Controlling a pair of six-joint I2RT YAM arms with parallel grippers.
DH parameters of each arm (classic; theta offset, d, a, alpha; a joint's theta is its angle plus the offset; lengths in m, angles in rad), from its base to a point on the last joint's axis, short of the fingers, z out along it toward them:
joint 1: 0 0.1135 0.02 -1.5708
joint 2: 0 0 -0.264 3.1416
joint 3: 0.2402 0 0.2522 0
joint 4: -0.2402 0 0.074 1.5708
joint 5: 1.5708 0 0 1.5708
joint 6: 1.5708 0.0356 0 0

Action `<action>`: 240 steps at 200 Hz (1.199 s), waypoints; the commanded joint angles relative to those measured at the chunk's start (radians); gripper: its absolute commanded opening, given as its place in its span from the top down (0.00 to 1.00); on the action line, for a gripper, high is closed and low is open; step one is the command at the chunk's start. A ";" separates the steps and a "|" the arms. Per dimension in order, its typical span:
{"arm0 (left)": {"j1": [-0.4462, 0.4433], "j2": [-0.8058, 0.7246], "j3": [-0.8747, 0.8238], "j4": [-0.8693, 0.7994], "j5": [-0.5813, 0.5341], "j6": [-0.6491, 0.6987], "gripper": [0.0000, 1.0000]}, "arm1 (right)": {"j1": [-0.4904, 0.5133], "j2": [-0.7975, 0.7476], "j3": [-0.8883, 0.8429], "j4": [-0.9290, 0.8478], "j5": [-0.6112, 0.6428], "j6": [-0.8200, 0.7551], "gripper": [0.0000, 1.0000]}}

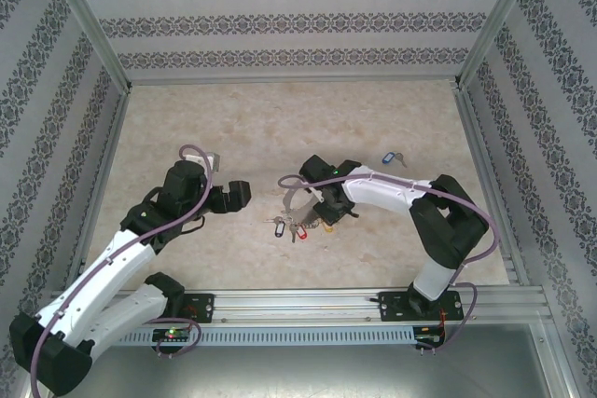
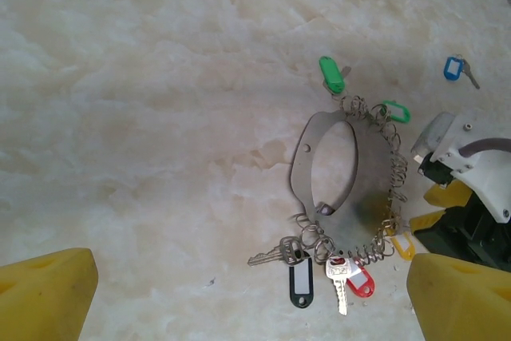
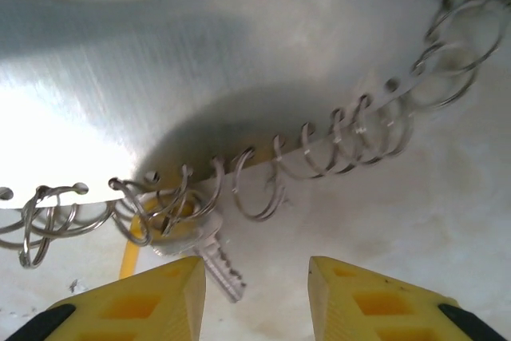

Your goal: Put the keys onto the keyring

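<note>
From above, the keyring [image 1: 292, 195] lies flat on the tabletop [image 1: 233, 118], between the two arms. The left pincer [image 1: 235, 195] is near its left side, not touching. The right pincer [image 1: 328, 214] is right at its other side. A bunch of keys [image 1: 287, 228] sits at the ring's near edge. One blue key [image 1: 391, 158] lies alone, well apart, past the right arm.

From the left wrist, the left pincer [image 2: 249, 261] is wide open with nothing in it. The keyring [image 2: 301, 161] lies ahead. Small wire loops [image 2: 397, 167] run along its edge. Five colour tags sit by that edge: two green [image 2: 331, 75], one yellow [image 2: 401, 243], one red [image 2: 357, 282] and one black [image 2: 299, 281]. The blue key [image 2: 453, 68] makes six, off by itself. The right pincer [image 2: 435, 209] stands in the way at the ring's right side.

From the right wrist, the right pincer [image 3: 255, 293] has its fingers apart, and nothing is between them. The shiny keyring [image 3: 200, 61] is just ahead. Wire loops [image 3: 255, 181] hook through little holes on its edge. One key [image 3: 214, 255] with a yellow tag lies under the loops, its tip near the left finger.
</note>
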 commanded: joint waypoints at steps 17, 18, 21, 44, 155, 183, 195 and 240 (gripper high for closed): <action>-0.004 -0.015 -0.016 0.069 -0.019 0.002 0.00 | -0.007 0.016 0.038 0.032 0.043 -0.066 0.62; -0.004 -0.014 -0.017 0.069 -0.019 0.002 0.00 | -0.007 0.018 0.038 0.031 0.044 -0.068 0.62; -0.004 -0.012 -0.016 0.070 -0.018 0.006 0.00 | -0.006 0.025 0.040 0.033 0.049 -0.071 0.63; -0.005 0.001 -0.004 0.067 0.007 0.029 0.00 | -0.007 0.064 0.074 0.018 0.056 -0.078 0.65; -0.004 0.049 0.062 0.018 0.013 0.091 0.00 | -0.007 0.110 0.067 0.013 0.043 -0.038 0.79; -0.004 0.059 0.070 0.016 0.026 0.096 0.00 | -0.007 0.112 0.052 0.012 0.058 -0.033 0.79; -0.005 0.062 0.076 0.011 0.027 0.099 0.00 | -0.006 0.105 0.050 0.010 0.060 -0.031 0.78; -0.004 0.050 0.074 -0.005 0.024 0.097 0.00 | -0.022 0.034 0.092 -0.029 0.029 0.013 0.78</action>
